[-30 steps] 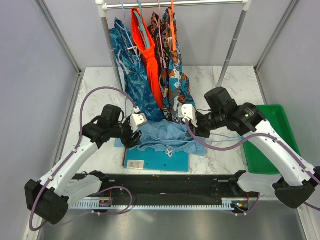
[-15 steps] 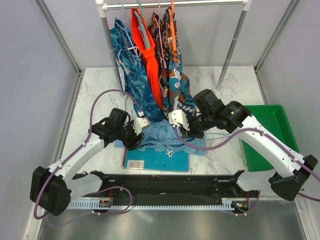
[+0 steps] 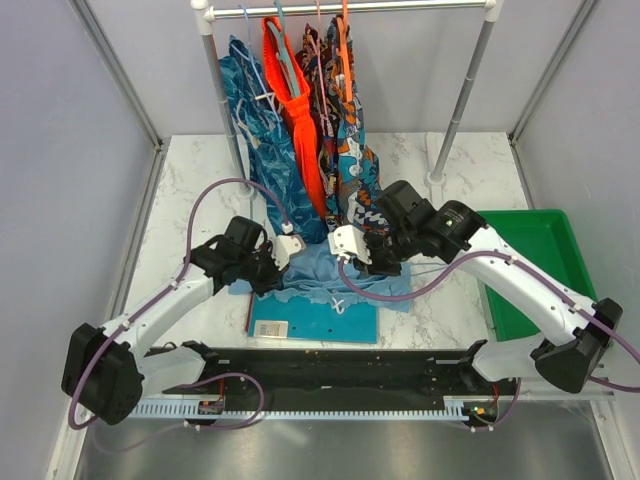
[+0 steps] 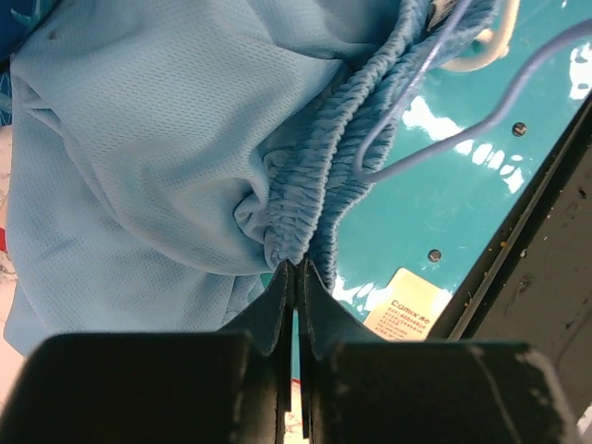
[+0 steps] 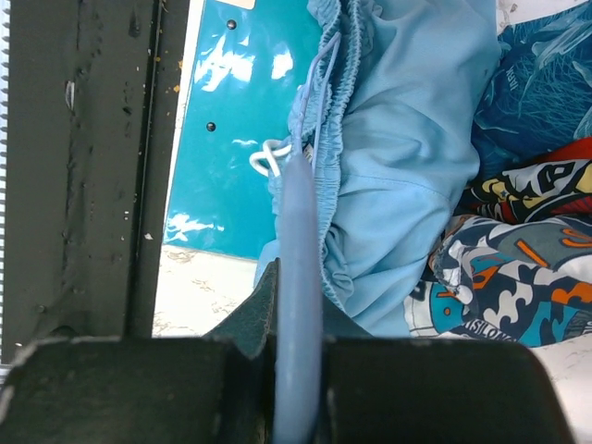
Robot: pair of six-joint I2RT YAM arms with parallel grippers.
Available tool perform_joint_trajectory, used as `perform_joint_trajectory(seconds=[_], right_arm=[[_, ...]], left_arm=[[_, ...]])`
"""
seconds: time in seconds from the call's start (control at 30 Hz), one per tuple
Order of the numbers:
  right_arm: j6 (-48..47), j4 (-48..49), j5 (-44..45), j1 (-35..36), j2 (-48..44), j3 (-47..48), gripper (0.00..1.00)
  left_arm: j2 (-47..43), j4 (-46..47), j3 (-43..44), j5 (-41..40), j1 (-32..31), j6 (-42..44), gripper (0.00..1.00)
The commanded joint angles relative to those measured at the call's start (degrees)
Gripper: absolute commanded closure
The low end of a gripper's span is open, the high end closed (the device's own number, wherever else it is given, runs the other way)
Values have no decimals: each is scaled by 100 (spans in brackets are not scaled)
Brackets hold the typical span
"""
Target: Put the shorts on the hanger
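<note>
The light sky-blue shorts [image 3: 335,272] lie bunched on a teal board at the table's middle. My left gripper [image 3: 278,270] is at their left edge. In the left wrist view its jaws [image 4: 294,266] are shut on a fold of the gathered waistband [image 4: 310,185]. My right gripper [image 3: 362,262] is over the right part of the shorts, and in the right wrist view it [image 5: 296,273] is shut on the thin pale blue hanger [image 5: 298,231]. The hanger's wire [image 4: 416,102] is still outside the waistband opening, next to a white drawstring [image 5: 266,157].
The teal board [image 3: 320,318] lies under the shorts near the black front rail [image 3: 330,365]. Right behind stands a clothes rack [image 3: 220,100] with patterned and orange garments [image 3: 300,130] hanging down to the table. A green bin [image 3: 535,270] sits at the right.
My left gripper has moved in and shut on the waistband. The right arm has come down with the hanger, closer to the shorts.
</note>
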Motion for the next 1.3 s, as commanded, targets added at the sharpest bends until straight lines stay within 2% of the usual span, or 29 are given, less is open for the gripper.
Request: perform_joint_trajectory(seconds=[0.0, 0.23, 0.5, 0.7, 0.87, 1.0, 1.13, 1.23, 1.27], right_arm=[[-327, 50, 37, 36, 138, 103, 100], [-520, -82, -15, 45, 401, 586, 100], [-441, 172, -69, 246, 586, 639, 100], [-12, 549, -226, 352, 744, 815, 100], [191, 1112, -95, 352, 639, 473, 100], [375, 1875, -296, 352, 394, -176, 100], [595, 2290, -420, 361, 384, -415, 100], [648, 2685, -236, 344, 288, -792, 100], [657, 2800, -209, 343, 244, -915, 100]], left_arm=[[-355, 56, -28, 352, -34, 220, 98], [-628, -68, 50, 396, -69, 459, 98], [-558, -261, 533, 774, -104, 151, 98], [-540, -331, 709, 896, -113, -7, 98], [-593, -375, 780, 1195, -113, -139, 98], [-531, -297, 841, 1178, -113, -306, 98], [-505, -279, 903, 1266, -104, -411, 98], [-618, -498, 886, 1257, -26, -149, 67], [-671, -629, 886, 1275, 36, 0, 48]])
